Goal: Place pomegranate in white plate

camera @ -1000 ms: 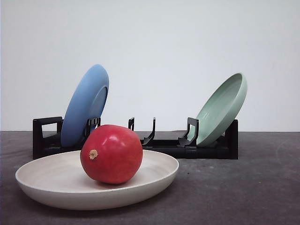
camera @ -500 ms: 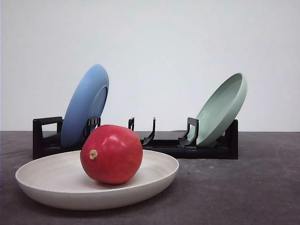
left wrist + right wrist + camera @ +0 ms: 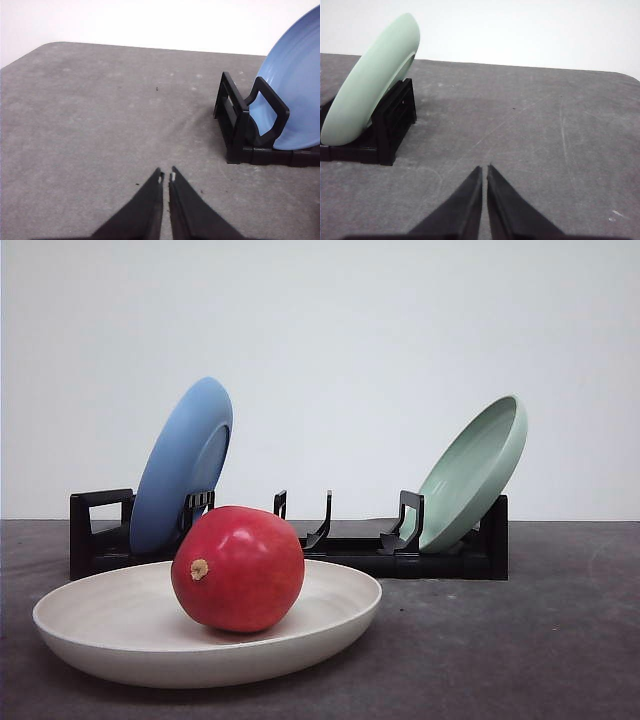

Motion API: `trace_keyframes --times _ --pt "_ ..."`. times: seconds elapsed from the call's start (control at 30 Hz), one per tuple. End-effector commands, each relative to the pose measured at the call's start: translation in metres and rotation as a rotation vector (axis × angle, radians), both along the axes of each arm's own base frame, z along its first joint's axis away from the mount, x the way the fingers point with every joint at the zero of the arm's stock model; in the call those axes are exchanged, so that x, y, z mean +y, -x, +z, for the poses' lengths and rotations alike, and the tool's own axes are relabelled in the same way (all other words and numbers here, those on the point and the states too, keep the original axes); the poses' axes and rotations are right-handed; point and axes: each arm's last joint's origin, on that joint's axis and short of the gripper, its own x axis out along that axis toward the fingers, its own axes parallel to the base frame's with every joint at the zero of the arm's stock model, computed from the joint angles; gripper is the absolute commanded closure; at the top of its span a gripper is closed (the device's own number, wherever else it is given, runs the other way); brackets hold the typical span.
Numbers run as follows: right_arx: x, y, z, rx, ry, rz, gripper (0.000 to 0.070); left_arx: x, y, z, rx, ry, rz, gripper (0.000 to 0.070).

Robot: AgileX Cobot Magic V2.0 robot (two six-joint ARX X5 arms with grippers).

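Note:
A glossy red pomegranate (image 3: 238,568) with a small brown crown facing left rests inside the white plate (image 3: 110,625), which lies flat on the grey table at the front left. My left gripper (image 3: 166,176) is shut with nothing between its fingers, hovering over bare table beside the rack's left end. Likewise my right gripper (image 3: 484,169) is shut and holds nothing, over bare table to the right of the rack.
A black dish rack (image 3: 350,550) stands behind the white plate. A blue plate (image 3: 182,465) leans in its left slots and a mint green plate (image 3: 473,472) in its right slots. The same blue plate (image 3: 297,95) appears near my left wrist and the green plate (image 3: 372,75) near my right wrist.

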Motion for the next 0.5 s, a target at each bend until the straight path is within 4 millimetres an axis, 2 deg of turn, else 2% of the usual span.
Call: trace_keyframes --times 0.0,0.47 --pt "0.0 -0.0004 -0.0006 -0.006 -0.004 0.0 0.0687 0.0003 -0.0005 -0.0039 0.011 0.001 0.004 0.07" --pt "0.0 -0.0004 -0.0006 -0.006 -0.004 0.0 0.0687 0.0003 -0.0005 -0.0039 0.011 0.001 0.004 0.07"
